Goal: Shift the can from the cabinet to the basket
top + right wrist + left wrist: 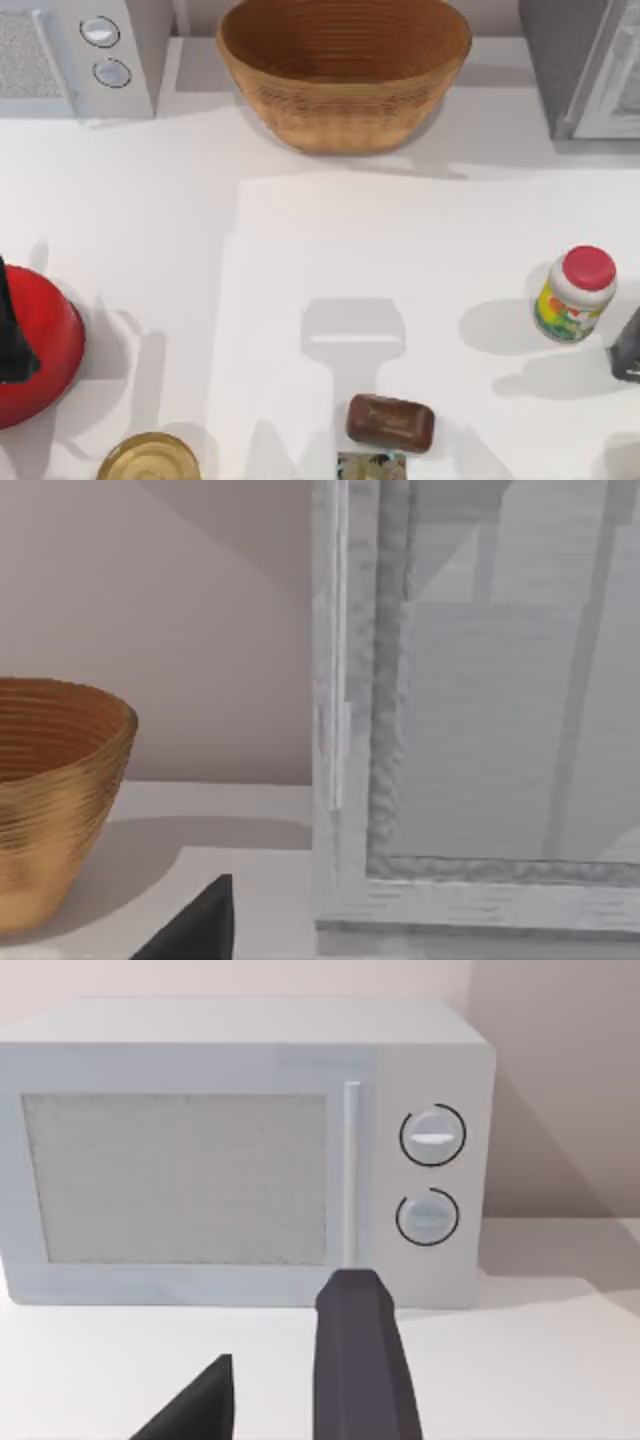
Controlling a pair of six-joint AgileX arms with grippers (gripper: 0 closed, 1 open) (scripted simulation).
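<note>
My left gripper [290, 1400], fingers apart and holding nothing, faces the light grey two-dial appliance [240, 1150]. Tan woven wicker basket [344, 70] at 12 o'clock, grey speckled cabinet [585, 65] at 2. Right gripper [628, 350] at 4; I cannot tell its opening.

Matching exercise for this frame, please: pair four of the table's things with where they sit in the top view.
Things:
1. basket
2. red-capped bottle
3. appliance with two dials
4. brown bar

Places:
A. far left corner
B. near edge, middle
C. far edge, middle
D. right side

Pairs: 1-C, 2-D, 3-A, 4-B
</note>
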